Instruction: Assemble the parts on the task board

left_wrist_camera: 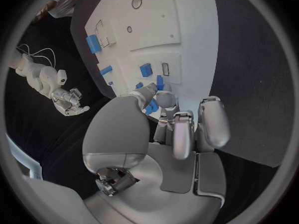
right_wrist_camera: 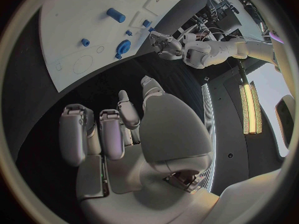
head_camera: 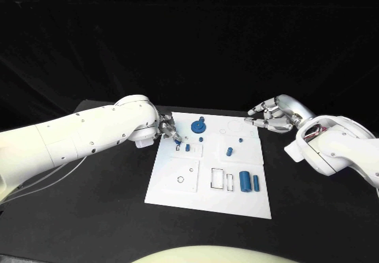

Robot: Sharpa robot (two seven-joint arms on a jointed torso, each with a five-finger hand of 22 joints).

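Black cloth covers the table (head_camera: pixel 95 219), with the white rectangular task board (head_camera: pixel 213 189) at its centre. Small blue plastic parts lie on it: a round blue gear (head_camera: pixel 198 127) at the far edge and two blue cylinders (head_camera: pixel 250 181) nearer. The left hand (head_camera: pixel 167 130) reaches over the board's far left corner, fingertips apparently pinching a small blue piece (left_wrist_camera: pixel 151 106); contact is partly hidden. The right hand (head_camera: pixel 273 116) hovers off the board, fingers curled in, holding nothing. Judged step: seating this piece; next calls for alignment over its recess.
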